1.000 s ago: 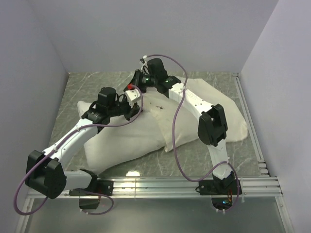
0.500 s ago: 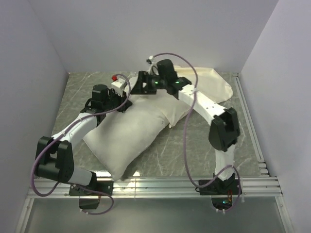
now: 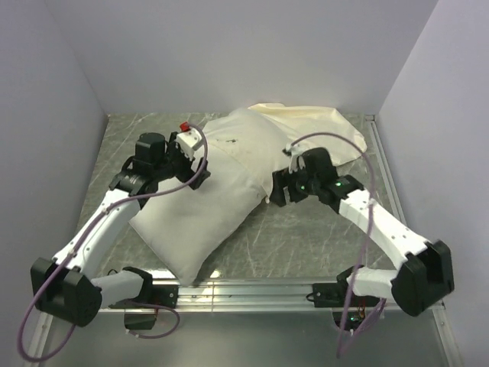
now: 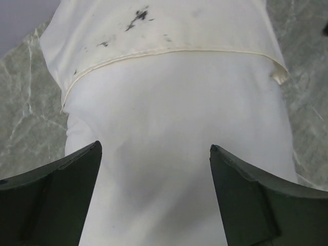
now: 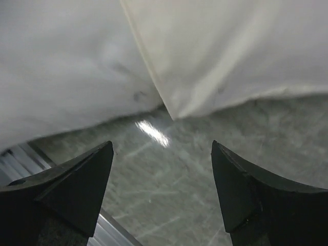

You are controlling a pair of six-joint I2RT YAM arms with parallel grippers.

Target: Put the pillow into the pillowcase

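Our left tool [image 4: 155,148] gapes empty above the pillow [image 4: 174,107]; our right tool [image 5: 161,146] gapes empty beside a corner of the pillowcase [image 5: 230,51].

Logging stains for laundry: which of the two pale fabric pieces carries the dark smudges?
The pillowcase, the cream, slightly shiny sack beyond the hem line; the bright white pillow sticking out below it shows no such smudges.

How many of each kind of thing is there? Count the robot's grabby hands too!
Pillow: 1
Pillowcase: 1
Robot grippers: 2 (left gripper, right gripper)
Total: 4
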